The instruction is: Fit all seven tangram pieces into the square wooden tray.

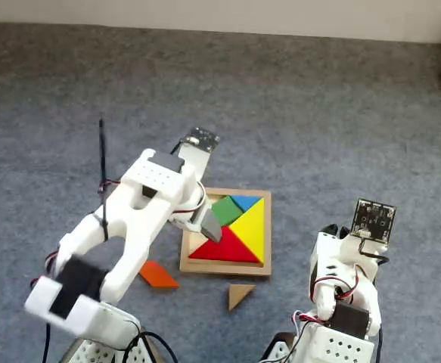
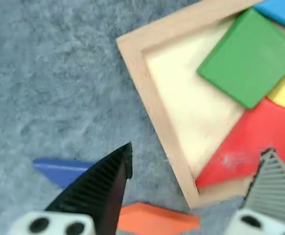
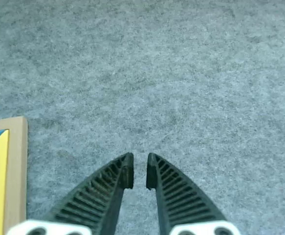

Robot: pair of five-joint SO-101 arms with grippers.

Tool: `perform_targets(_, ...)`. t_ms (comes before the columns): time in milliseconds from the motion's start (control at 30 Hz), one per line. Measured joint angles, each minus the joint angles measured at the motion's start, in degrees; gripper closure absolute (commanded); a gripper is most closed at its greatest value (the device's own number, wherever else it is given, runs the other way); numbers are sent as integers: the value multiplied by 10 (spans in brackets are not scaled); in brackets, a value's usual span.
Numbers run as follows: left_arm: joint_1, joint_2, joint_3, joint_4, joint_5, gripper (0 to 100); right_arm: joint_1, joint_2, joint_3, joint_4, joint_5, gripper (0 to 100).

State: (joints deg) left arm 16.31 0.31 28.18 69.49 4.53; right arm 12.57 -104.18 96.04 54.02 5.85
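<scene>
**A:** We're over the square wooden tray (image 1: 225,268), mid-bench on the grey carpet (image 1: 318,113). Four pieces lie inside it: green square (image 1: 226,210), blue triangle (image 1: 245,201), yellow triangle (image 1: 253,227) and red triangle (image 1: 224,249).

**B:** And the left arm (image 1: 148,204) hangs right over the tray's left side. We see the left jaws wide apart with nothing in them, straddling a corner of the tray. The dark finger (image 2: 103,188) is out over carpet, the grey finger (image 2: 274,188) on the tray's side by the red triangle.

**A:** We've got bare pale tray floor (image 2: 181,93) showing beside the green square.

**B:** Outside, an orange piece (image 1: 158,274) lies just off the tray's near left corner. A plain wooden triangle (image 1: 240,295) sits just beyond the near rim, and a darker blue piece (image 2: 59,169) rests on the carpet near the orange one.

**A:** The right arm (image 1: 347,272) is well apart from all that. We see the right jaws all but together, nothing between them, above plain carpet.
</scene>
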Motion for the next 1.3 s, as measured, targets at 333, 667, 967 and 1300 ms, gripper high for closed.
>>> perform_targets(333,-91,-144,28,98,0,622,0,0,0,0,0,944)
perform_targets(667,-228,-145,127,16,-15,622,0,0,0,0,0,944)
perform_targets(967,-236,-145,173,-14,-15,622,0,0,0,0,0,944)
perform_targets(1300,-144,-145,176,-39,-10,622,0,0,0,0,0,944)
